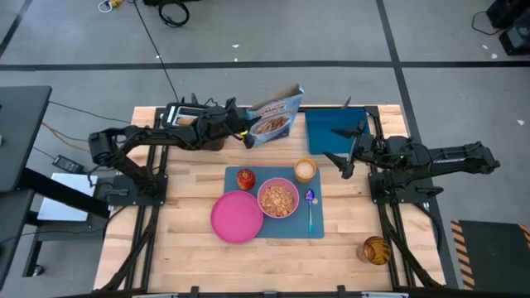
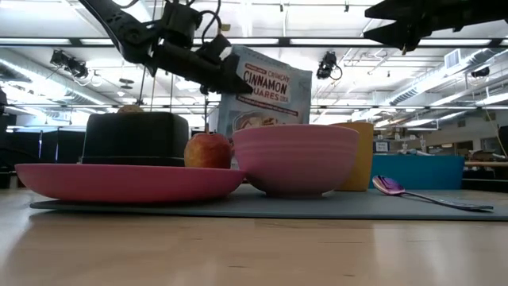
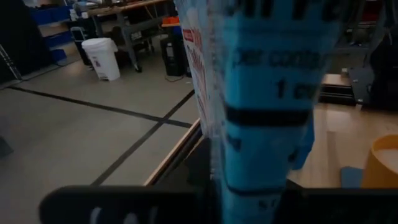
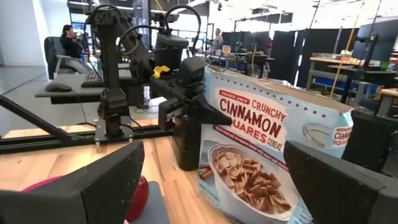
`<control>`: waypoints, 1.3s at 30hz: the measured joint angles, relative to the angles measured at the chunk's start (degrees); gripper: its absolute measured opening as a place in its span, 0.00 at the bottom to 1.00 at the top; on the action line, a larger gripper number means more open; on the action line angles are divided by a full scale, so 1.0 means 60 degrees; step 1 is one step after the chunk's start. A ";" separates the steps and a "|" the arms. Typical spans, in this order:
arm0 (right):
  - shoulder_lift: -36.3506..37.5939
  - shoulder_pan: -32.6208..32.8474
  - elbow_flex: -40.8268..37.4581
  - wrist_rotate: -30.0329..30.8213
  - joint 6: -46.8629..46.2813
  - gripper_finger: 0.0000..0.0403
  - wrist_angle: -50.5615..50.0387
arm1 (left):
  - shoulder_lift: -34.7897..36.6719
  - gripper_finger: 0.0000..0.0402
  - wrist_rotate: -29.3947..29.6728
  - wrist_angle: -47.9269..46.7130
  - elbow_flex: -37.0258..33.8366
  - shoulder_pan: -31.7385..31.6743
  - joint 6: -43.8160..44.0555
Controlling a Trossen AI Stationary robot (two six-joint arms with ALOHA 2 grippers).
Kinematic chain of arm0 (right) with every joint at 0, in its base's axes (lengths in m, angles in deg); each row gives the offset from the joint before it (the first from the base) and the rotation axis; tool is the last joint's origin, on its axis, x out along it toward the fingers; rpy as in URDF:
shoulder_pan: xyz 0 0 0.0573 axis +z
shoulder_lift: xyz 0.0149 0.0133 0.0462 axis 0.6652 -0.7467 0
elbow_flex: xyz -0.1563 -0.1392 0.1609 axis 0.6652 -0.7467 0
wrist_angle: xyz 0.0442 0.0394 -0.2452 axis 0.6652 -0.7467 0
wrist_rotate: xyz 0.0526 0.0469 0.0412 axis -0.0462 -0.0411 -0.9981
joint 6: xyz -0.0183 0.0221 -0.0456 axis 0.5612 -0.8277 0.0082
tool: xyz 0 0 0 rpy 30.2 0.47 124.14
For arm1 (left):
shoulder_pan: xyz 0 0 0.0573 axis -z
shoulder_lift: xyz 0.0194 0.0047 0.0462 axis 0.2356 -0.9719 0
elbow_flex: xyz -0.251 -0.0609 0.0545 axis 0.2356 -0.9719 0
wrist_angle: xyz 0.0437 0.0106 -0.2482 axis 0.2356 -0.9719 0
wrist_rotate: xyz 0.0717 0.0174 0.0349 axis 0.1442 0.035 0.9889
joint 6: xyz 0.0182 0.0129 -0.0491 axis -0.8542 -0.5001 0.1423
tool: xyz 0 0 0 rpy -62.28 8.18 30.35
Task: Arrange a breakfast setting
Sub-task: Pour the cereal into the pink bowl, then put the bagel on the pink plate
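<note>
On the blue placemat (image 1: 273, 225) lie a flat pink plate (image 1: 236, 217), a pink bowl (image 1: 277, 199) with cereal in it, a red apple (image 1: 246, 178), a tan cup (image 1: 305, 170) and a purple-headed spoon (image 1: 310, 207). My left gripper (image 1: 247, 135) is shut on a blue cinnamon cereal box (image 1: 277, 116) at the table's far middle, beyond the placemat. My right gripper (image 1: 335, 146) is open and empty to the right of the cup, over the near edge of the blue tray (image 1: 335, 124), its fingers pointing at the box. My left gripper pinches the cereal box by its narrow side edge (image 4: 202, 124), about halfway up, between its two fingers. The fingers come level from the table's left. The box stands tilted with its open top up; its bottom is hidden, so I cannot tell whether it rests on the table.
A black toaster (image 2: 135, 139) stands at the far left under my left arm. A jar (image 1: 375, 250) stands at the near right. Bare wood lies along the near edge and left of the plate.
</note>
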 joint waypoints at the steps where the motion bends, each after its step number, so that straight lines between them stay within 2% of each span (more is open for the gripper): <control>1: -0.0002 0.0000 0.0000 0.0002 -0.0028 0.98 0.0000 | 0.0062 0.10 -0.0004 -0.0012 0.0000 0.0002 -0.0014; 4: 0.0000 0.0000 0.0000 0.0002 -0.0166 0.99 -0.0004 | 0.0260 0.18 -0.0007 -0.0204 0.0012 0.0003 -0.0134; 12: -0.0004 0.0000 0.0000 -0.0013 -0.0211 0.98 -0.0055 | 0.0641 0.46 -0.0005 -0.1835 0.0015 -0.0252 0.0268; 15: 0.0000 0.0000 0.0000 -0.0300 -0.0149 0.98 -0.0058 | 0.0826 0.56 -0.0007 -0.2292 0.0015 -0.0325 0.0286; 20: -0.0004 0.0004 -0.0002 -0.0426 -0.0152 0.99 -0.0066 | 0.1451 0.69 -0.0018 -0.2830 0.0026 -0.0503 0.0487; 25: 0.0000 0.0000 -0.0004 -0.0428 -0.0123 0.98 -0.0066 | 0.1991 0.73 -0.0094 -0.3279 0.0022 -0.0546 0.0467; 39: 0.0000 0.0000 -0.0004 -0.0428 -0.0058 0.98 -0.0069 | 0.3186 0.74 -0.0373 -0.4422 0.0018 -0.0586 0.0531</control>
